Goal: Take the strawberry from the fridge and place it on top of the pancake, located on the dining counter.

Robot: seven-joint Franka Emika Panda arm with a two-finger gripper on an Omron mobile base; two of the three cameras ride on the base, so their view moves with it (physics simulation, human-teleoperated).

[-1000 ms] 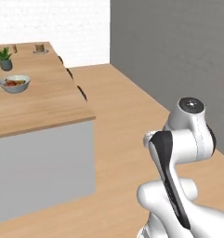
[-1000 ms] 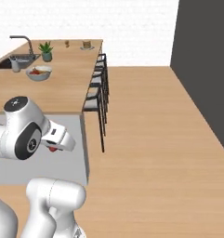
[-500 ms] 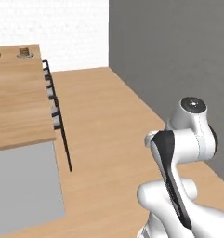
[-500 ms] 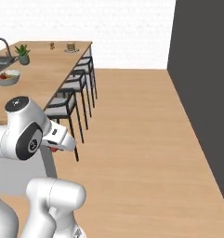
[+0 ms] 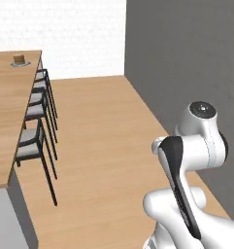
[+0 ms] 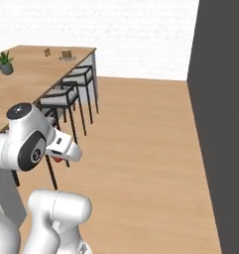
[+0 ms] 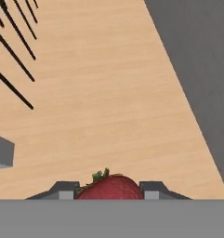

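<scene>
We see a broad stretch of bare wood floor (image 5: 99, 141) ahead, open between the dining counter (image 5: 7, 112) on the left and a tall dark grey wall (image 6: 222, 114) on the right. Along the counter's right edge stands a row of dark stools (image 5: 38, 121), their thin legs reaching out over the floor and narrowing the way beside the counter. On the counter's far end, the pancake (image 6: 67, 55) on its plate has clear wood around it, with a small shaker (image 6: 47, 51) just beside it and a potted plant (image 6: 4, 61) well apart.
</scene>
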